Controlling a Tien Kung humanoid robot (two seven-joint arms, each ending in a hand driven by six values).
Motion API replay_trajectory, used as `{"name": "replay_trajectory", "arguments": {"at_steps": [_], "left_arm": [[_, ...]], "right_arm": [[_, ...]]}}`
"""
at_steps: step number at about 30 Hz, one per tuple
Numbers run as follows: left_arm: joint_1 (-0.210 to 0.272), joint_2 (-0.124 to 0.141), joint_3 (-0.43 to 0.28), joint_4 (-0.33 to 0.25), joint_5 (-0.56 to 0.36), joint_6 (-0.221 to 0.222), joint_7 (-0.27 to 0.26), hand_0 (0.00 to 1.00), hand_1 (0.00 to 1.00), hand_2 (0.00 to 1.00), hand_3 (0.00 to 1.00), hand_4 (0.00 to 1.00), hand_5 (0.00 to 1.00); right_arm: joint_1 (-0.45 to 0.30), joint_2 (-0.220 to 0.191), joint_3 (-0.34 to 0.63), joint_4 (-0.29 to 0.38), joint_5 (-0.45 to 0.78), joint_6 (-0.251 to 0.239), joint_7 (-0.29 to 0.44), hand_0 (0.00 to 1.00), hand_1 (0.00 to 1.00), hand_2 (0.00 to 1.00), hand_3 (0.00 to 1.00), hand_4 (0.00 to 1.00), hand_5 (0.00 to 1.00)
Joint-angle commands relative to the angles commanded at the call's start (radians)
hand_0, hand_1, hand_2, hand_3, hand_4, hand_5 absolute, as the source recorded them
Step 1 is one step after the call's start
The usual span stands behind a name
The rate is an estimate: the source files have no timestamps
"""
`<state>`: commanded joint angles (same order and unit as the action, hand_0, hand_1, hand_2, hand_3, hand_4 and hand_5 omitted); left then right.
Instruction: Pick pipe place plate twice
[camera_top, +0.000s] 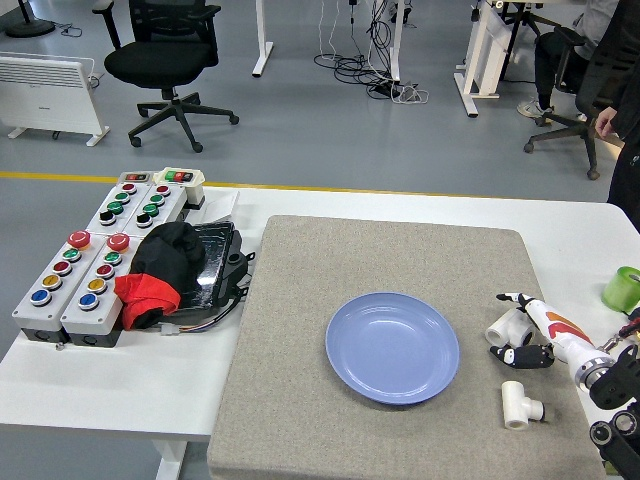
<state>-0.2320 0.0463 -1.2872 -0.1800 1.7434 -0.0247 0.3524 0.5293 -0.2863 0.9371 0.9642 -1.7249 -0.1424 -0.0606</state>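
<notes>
Pipe fittings, two white ones, lie on the grey mat (300, 400) to the right of the blue plate (392, 347), which is empty. One pipe fitting (503, 327) is near the mat's right edge, and the second pipe fitting (520, 405) lies closer to the near edge of the table. The right hand (527, 330) comes in from the lower right corner, low over the mat, with its fingers (515, 298) spread around the first fitting. Whether they already touch it I cannot tell. A green cup (623, 289) stands on the white table (90, 385) at the far right.
</notes>
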Motion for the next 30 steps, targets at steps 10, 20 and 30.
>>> {"name": "replay_trajectory", "arguments": {"at_steps": [10,20,30], "left_arm": [[0.000,-0.001,0.001,0.000,-0.001,0.001,0.000,0.725,0.741,0.701,0.645,0.400,0.998],[0.008,-0.002,-0.002,0.000,0.010,0.002,0.000,0.726,0.742,0.700,0.645,0.400,0.998],[0.013,-0.001,-0.003,0.000,0.016,0.004,0.000,0.728,0.742,0.702,0.645,0.399,0.998]], "right_arm": [[-0.001,-0.002,-0.004,-0.004,0.000,-0.033,0.019,0.432,0.546,0.612,0.716,0.672,0.264],[-0.008,-0.008,-0.003,0.022,0.034,-0.074,0.044,0.276,0.406,0.539,0.661,0.601,0.246],[-0.016,-0.016,-0.010,0.168,0.062,-0.106,0.054,0.251,0.389,0.524,0.630,0.564,0.238]]}}
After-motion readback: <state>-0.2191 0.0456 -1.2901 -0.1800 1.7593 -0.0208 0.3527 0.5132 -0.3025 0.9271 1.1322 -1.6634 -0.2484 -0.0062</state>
